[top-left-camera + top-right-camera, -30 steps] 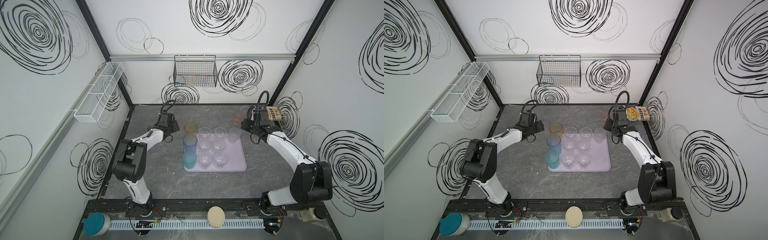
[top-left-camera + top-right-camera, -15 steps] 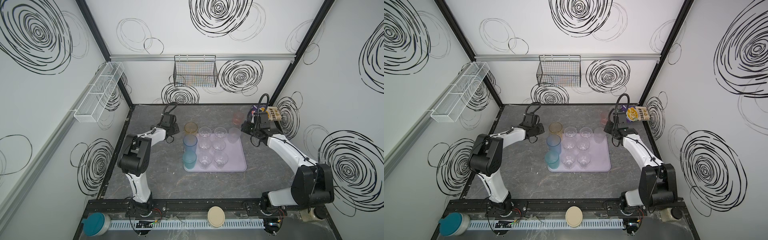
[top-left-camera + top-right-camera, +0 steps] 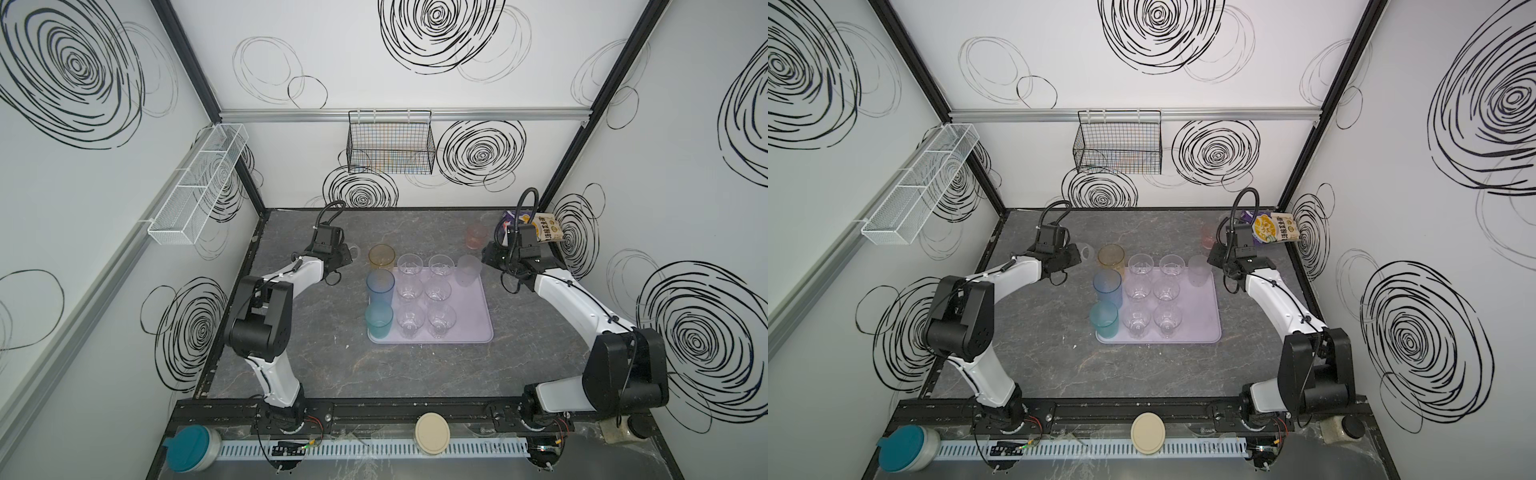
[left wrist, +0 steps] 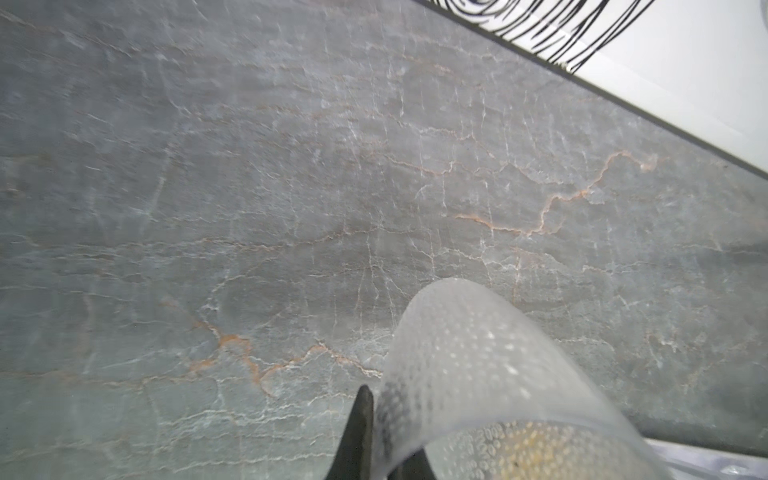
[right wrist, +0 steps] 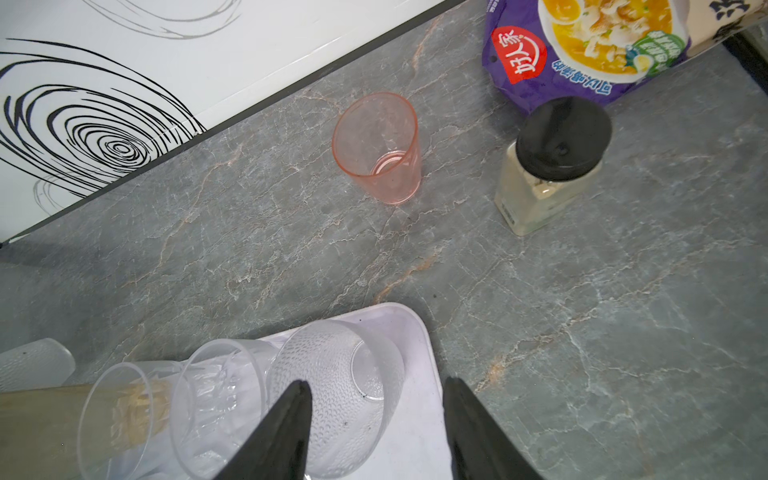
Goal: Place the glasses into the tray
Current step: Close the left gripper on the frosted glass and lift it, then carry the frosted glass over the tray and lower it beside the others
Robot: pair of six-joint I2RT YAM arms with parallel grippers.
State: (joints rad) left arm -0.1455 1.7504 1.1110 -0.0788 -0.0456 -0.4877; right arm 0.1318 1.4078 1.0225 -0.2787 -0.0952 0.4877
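The left gripper (image 4: 374, 415) is clamping tight on the wall of a frosted tumbler (image 4: 478, 365), with one black finger outside the dimpled wall and the other showing dark through it. In both top views this tumbler is sitting at the gripper's tip over the grey marble table (image 3: 332, 365), just beside the amber tumbler (image 3: 381, 258) and outside the tray; I cannot tell whether it is touching the table. The right gripper (image 5: 376, 382) is standing about half open and gripping nothing. Its jaws are hanging over the far right corner of the pale lilac tray (image 3: 473, 316), where a second frosted tumbler (image 5: 340, 395) is standing upright, one finger crossing in front of it and the other clear of it. Inside the tray six clear tumblers (image 3: 438, 289) are standing in two rows of three, with the tall blue tumbler (image 3: 380, 286) and the teal tumbler (image 3: 379, 320) lining its left edge; whether the amber one is inside the rim is unclear. The pink tumbler (image 5: 376, 149) is standing upright on the table beyond the tray, apart from it, near a black-capped seasoning bottle (image 5: 548, 166) and a purple soup packet (image 5: 582, 45).
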